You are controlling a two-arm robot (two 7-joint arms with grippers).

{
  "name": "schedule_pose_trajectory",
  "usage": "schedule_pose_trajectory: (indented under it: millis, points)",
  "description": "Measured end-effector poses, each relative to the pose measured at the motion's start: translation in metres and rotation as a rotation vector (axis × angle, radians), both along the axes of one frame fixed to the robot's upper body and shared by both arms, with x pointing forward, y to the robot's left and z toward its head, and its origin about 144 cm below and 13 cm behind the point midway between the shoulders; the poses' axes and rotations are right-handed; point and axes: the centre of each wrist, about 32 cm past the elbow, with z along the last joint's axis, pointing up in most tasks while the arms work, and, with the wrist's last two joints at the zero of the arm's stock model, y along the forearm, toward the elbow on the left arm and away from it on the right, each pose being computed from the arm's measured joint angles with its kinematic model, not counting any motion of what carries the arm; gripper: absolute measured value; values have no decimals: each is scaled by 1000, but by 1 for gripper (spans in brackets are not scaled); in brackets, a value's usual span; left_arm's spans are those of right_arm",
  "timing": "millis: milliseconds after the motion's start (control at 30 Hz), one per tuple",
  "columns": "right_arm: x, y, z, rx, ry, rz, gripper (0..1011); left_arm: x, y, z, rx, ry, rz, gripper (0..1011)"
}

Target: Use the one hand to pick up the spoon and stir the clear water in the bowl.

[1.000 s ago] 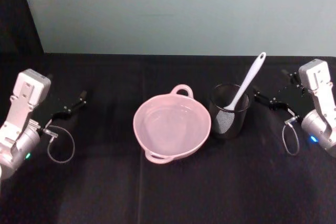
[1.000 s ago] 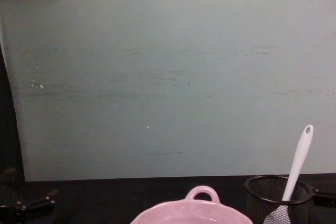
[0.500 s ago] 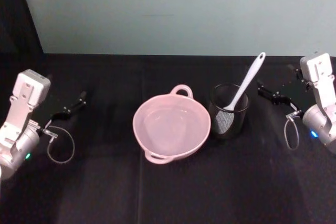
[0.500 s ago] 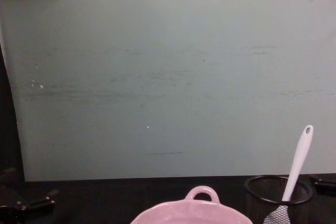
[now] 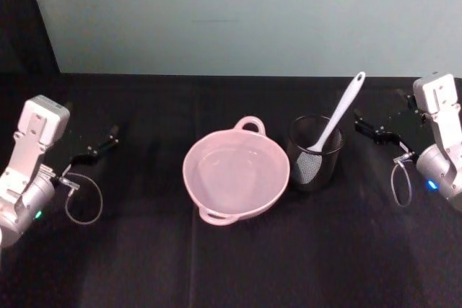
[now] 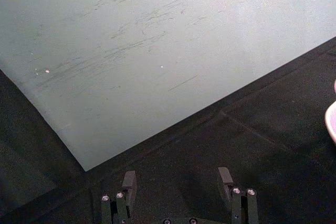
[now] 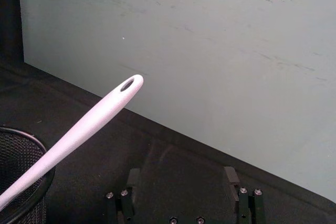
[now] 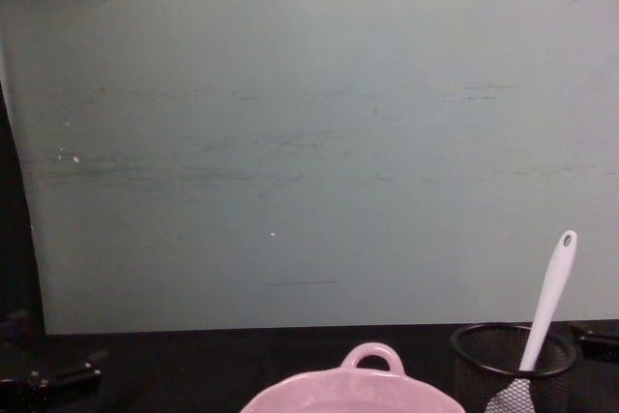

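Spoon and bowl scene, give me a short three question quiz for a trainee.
1. True or false: the spoon stands in the mesh cup, handle leaning towards the right gripper.
2. Which is nearer the spoon: A, the left gripper; B, the right gripper?
3. Fill in: the mesh cup stands on the pink bowl's ____ side.

Key: 1 true; 2 B; 3 right.

The left hand [image 5: 101, 144] hovers near the counter's left edge, fingers [image 6: 128, 180] spread apart and empty; the right hand [image 5: 368, 129] hangs near the right edge, fingers [image 7: 230, 176] likewise parted.
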Motion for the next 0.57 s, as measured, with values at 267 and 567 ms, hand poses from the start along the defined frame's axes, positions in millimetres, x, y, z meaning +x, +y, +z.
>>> schedule_pose_trajectory:
  millis: [267,567]
  points:
    - [0,0,0,0,-1,1,1002,0,0,0,0,0,0,1011]
    - [0,0,0,0,-2,1,1003,0,0,0,0,0,0,1011]
